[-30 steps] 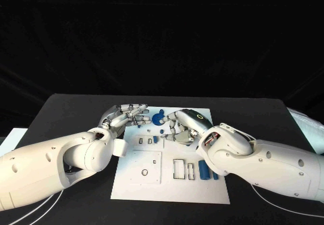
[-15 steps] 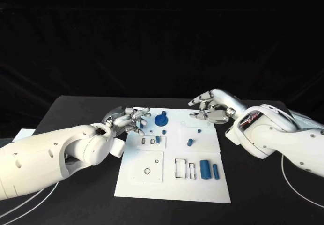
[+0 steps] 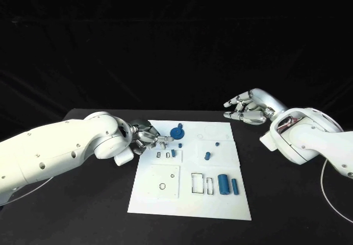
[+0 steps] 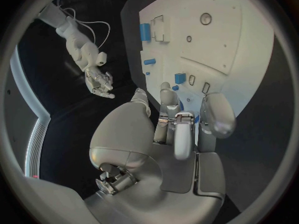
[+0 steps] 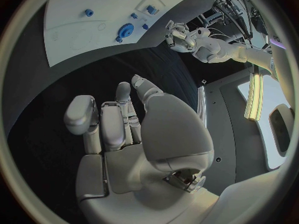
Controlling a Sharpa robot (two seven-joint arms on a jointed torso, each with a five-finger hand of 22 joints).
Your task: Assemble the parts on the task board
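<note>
Parts (image 3: 222, 185), small and blue, lay scattered on the white task board (image 3: 190, 204) at the middle of the black worktop (image 3: 88, 214), where the left hand (image 3: 149, 139), fingers curled well above the board's far left part with any grasp hidden, would do best settling down slowly and squarely. Off the board's far right corner, the right hand (image 3: 250, 109) hung released above bare worktop, and black drapes closed the room behind.

Left hand (image 3: 149, 139) curled, raised well above the board; right hand (image 3: 250, 108) raised, fingers apart, empty.
</note>
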